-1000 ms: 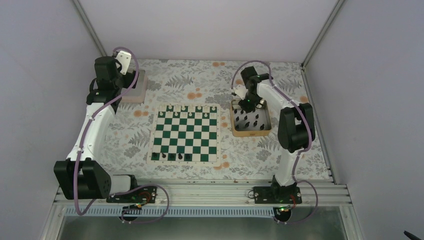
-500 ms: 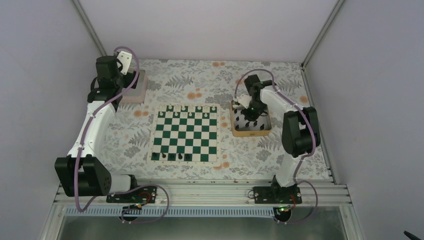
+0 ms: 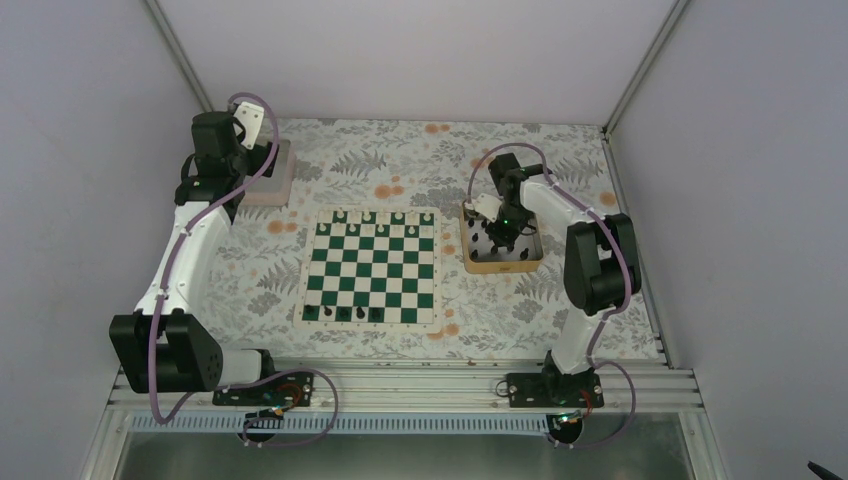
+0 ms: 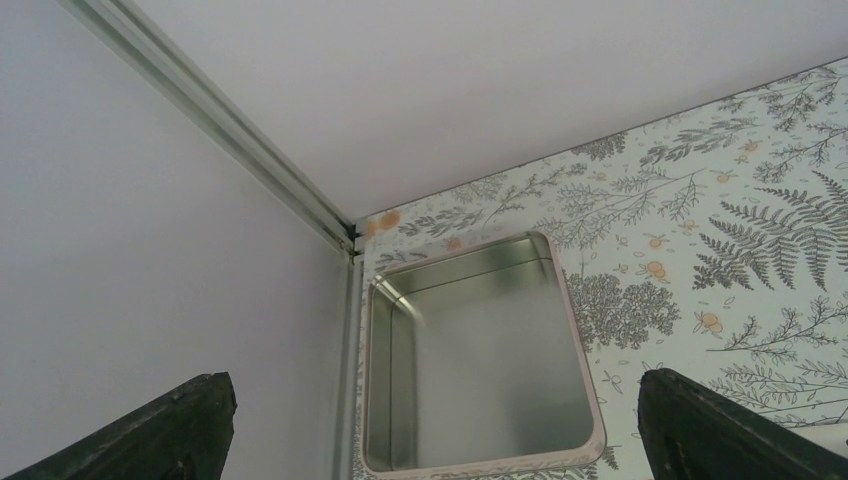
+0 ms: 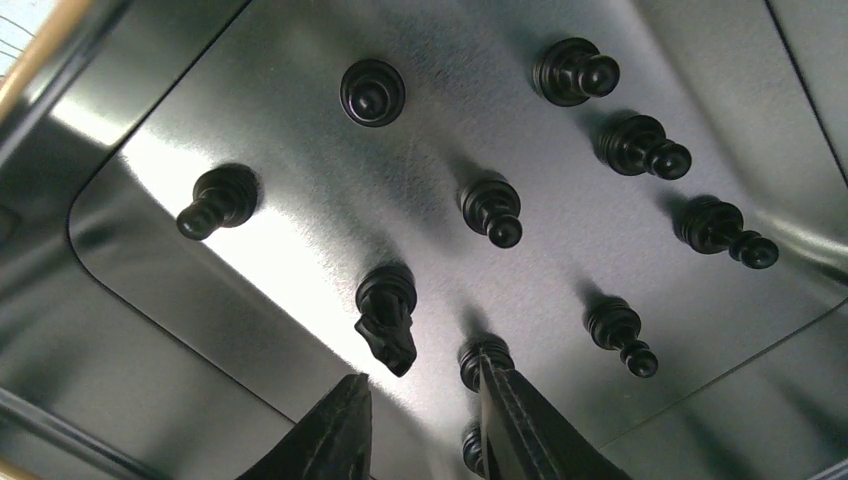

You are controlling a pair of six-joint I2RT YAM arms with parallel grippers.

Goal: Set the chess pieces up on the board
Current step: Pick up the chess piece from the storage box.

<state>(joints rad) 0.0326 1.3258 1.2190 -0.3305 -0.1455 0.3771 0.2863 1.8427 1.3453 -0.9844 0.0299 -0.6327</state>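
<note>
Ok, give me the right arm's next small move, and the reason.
Probably nudge the right hand sideways until the black piece beside its fingers stands between them, then close. The hand is low in the metal tray, fingers apart, nothing between them yet.

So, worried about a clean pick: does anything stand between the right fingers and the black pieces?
Nothing visible does. The right gripper hangs open in the tray just above the chess pieces; a knight stands close beside its fingers.

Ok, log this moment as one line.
right pincer: open, low inside gold-rimmed tray among black pieces | left pincer: open, empty, above pinkish tray | board: near row partly filled
</note>
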